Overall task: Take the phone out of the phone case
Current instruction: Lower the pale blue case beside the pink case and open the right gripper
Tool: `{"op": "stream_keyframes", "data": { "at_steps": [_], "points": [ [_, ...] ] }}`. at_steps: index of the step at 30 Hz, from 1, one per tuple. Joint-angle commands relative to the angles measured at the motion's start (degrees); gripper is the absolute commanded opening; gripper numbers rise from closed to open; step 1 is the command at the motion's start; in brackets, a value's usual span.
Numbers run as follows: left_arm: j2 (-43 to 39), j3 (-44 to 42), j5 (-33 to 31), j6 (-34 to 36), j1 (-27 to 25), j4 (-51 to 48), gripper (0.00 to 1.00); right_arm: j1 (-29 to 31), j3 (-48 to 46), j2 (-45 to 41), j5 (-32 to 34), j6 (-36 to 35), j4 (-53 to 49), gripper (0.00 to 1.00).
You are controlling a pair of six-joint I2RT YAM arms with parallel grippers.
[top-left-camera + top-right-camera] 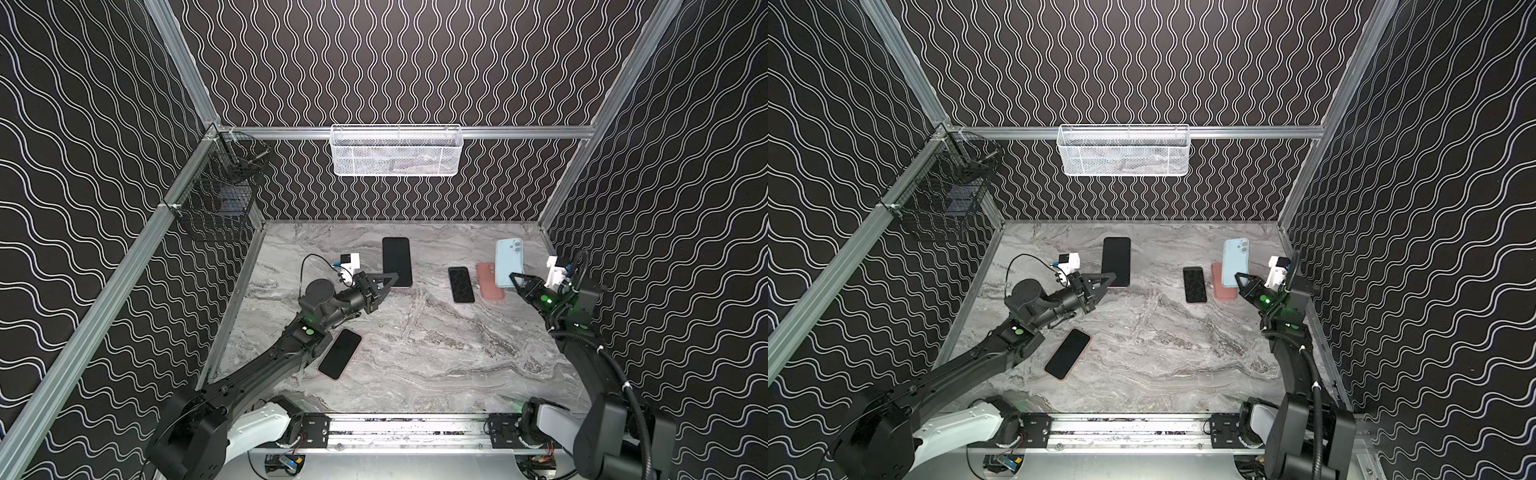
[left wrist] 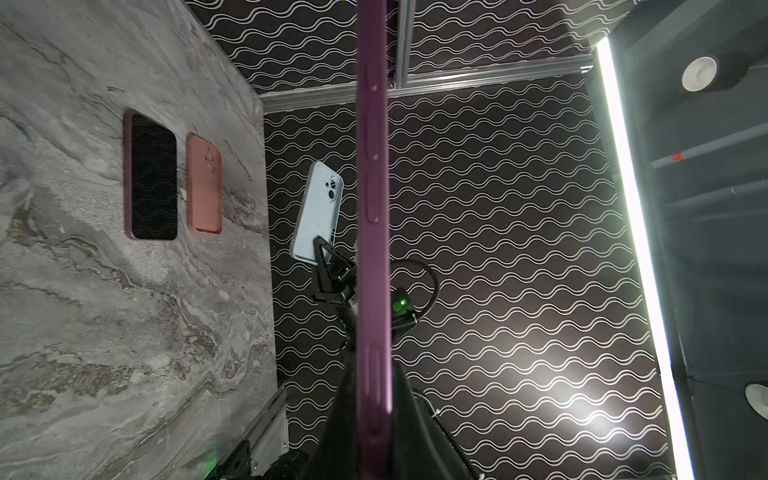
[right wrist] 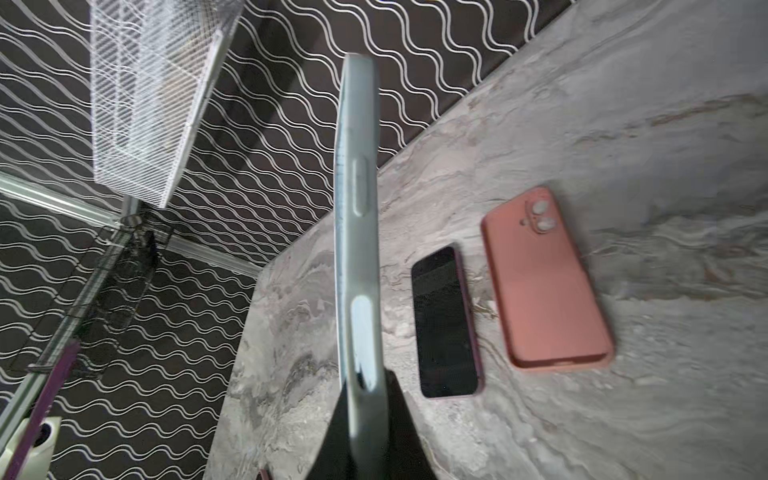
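Note:
A large phone (image 1: 397, 259) with a dark screen sits in a purple phone case (image 2: 372, 208). It is held above the marble table with its screen up. My left gripper (image 1: 392, 277) is shut on its near corner, and the case edge runs between the jaws of this gripper (image 2: 374, 399) in the left wrist view. My right gripper (image 1: 515, 277) is shut on the lower end of a light blue phone (image 1: 508, 262), raised at the back right with its camera side toward the top views. Its edge (image 3: 357, 208) stands between the black fingers. I cannot tell whether the blue one has a case.
On the table (image 1: 415, 353) lie a small dark-screened phone in a purple case (image 1: 461, 284), a salmon case (image 1: 490, 286) beside it, and a black phone (image 1: 340, 353) by the left forearm. A white mesh basket (image 1: 397, 149) hangs on the back wall and a black wire basket (image 1: 216, 199) on the left.

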Motion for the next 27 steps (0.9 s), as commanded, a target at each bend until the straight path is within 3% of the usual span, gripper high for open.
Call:
{"op": "stream_keyframes", "data": {
  "at_steps": [1,5,14,27],
  "points": [
    [0.87,0.04,3.17,1.33,1.5,4.48,0.0,-2.51,4.15,3.76,-1.92,-9.87,-10.09,0.05],
    [2.81,0.73,5.66,1.0,3.77,6.26,0.0,-5.31,9.64,10.93,0.02,-15.9,-15.23,0.05],
    [7.03,2.94,9.11,1.79,6.93,8.73,0.0,-6.57,16.66,24.75,3.87,-18.66,-15.32,0.06],
    [12.18,2.39,8.99,0.1,7.55,14.31,0.0,-6.44,16.99,32.25,8.52,-17.88,-12.81,0.11]
  ]
}}
